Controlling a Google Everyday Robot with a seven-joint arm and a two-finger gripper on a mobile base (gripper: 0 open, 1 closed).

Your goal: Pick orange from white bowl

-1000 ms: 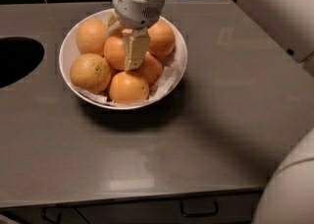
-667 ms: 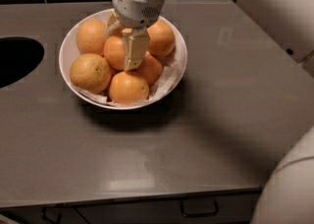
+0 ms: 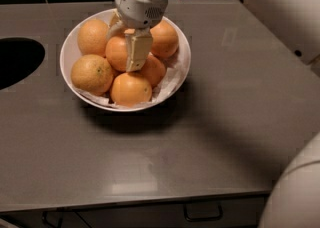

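The white bowl, lined with crumpled white paper, stands on the grey counter at the upper left. It holds several oranges. My gripper reaches down into the bowl from above and sits over the middle orange, against its right side. Other oranges lie around it: one at the back left, one at the left, one at the front, one at the back right. Part of the middle orange is hidden by the gripper.
A dark round opening is cut into the counter at the far left. Dark tiles run along the back. My white arm crosses the upper right and my body fills the lower right corner. Drawer handles show below the front edge.
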